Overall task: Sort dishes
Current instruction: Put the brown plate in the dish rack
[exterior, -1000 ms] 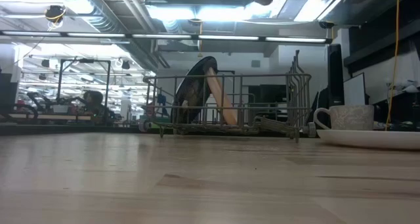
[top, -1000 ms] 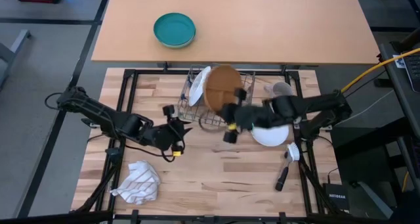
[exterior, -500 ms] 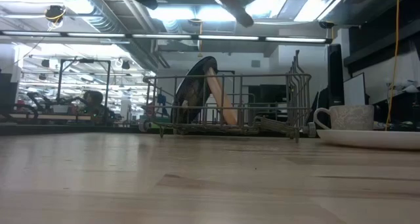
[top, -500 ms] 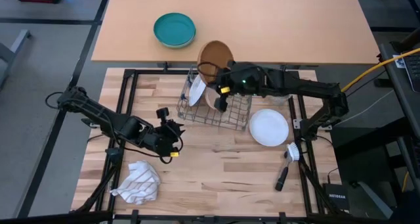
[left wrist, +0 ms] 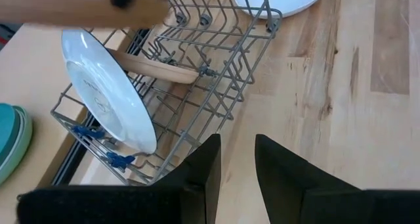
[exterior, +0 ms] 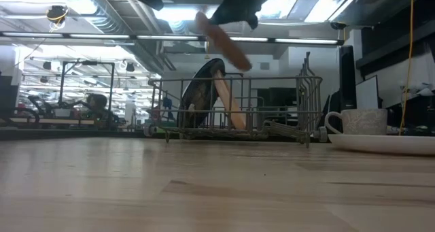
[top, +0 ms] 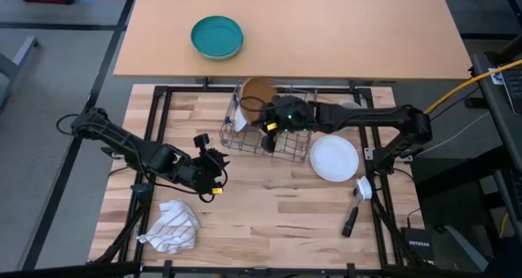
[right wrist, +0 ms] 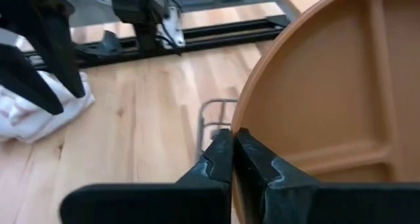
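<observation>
A tan divided dish (top: 254, 93) hangs tilted just above the wire rack (top: 285, 145), with my right gripper (top: 270, 129) shut on it. In the low view this dish (exterior: 221, 40) shows edge-on over the rack's left half. In the rack a white plate (left wrist: 108, 92) stands on edge, and a second tan dish (left wrist: 157, 68) leans beside it. A white plate (top: 334, 158) lies flat on the table right of the rack, with a grey mug (exterior: 357, 121) behind it. My left gripper (top: 214, 161) is open in front of the rack, its fingers (left wrist: 210, 168) holding nothing. My right gripper pinches the tan dish's rim (right wrist: 247, 128) between its two shut fingers, one on the inner face and one on the back. The fingers come from the table's right, slanting down. The dish is lifted clear of the rack and tilted, its right edge lower.
A teal bowl (top: 217, 36) sits on the far tabletop. A striped white cloth (top: 173, 226) lies at the near left, and a dish brush (top: 359, 200) at the near right. Bare wood lies between the cloth and the brush.
My right gripper has carried the tan dish from high over the rack's front toward the far edge and then down and left. It now hangs low over the rack's left half. The dish has tipped more edge-on and has come into the low view.
</observation>
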### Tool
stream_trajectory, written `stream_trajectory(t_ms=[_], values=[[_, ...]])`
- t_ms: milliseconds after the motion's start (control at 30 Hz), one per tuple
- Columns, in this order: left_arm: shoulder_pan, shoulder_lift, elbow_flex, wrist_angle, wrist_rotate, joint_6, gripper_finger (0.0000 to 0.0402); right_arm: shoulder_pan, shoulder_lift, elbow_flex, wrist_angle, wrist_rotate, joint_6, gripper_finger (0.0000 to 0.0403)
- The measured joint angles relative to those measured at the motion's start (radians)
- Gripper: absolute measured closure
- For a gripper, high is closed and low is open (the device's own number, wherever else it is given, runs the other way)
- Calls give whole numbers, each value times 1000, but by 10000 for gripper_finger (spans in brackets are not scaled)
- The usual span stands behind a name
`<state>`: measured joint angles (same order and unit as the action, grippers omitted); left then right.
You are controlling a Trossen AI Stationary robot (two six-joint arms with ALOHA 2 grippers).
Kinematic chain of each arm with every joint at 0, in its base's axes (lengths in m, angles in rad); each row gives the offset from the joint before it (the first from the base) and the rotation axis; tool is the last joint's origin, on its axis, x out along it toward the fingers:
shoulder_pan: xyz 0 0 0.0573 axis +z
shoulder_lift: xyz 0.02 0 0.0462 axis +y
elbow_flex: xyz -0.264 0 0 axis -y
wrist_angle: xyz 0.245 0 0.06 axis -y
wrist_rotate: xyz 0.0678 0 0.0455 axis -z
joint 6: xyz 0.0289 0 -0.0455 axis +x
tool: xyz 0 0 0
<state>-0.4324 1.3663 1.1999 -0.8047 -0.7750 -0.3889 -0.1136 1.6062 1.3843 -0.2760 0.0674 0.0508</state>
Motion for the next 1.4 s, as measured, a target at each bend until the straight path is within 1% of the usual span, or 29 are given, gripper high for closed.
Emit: stream_trajectory(t_ms=[133,200,333,467,600,733,867,967,1067,1200,1400], values=[[-3,0,0,-1,0,-2,318,2,0,-98,179,-20,22,394],[-6,0,0,0,0,-2,318,2,0,-129,229,-26,22,394],[-9,0,0,-1,0,-5,318,2,-7,-162,276,-22,22,394],[-8,0,0,0,0,-5,318,2,-32,-199,280,15,22,394],[-8,0,0,-3,0,-5,318,2,-82,-280,337,21,23,394],[-8,0,0,-3,0,-5,318,3,-167,-404,462,27,35,394],[-8,1,0,-3,0,-5,318,2,-245,-546,609,37,79,394],[-8,1,0,1,0,-5,318,2,-250,-653,777,38,133,394],[-6,1,0,2,0,-5,318,-1,-230,-723,953,37,181,394],[-5,1,0,4,0,-5,318,-7,-215,-759,1057,42,185,394],[-5,1,0,5,0,-11,318,-19,-208,-760,1068,69,181,394]])
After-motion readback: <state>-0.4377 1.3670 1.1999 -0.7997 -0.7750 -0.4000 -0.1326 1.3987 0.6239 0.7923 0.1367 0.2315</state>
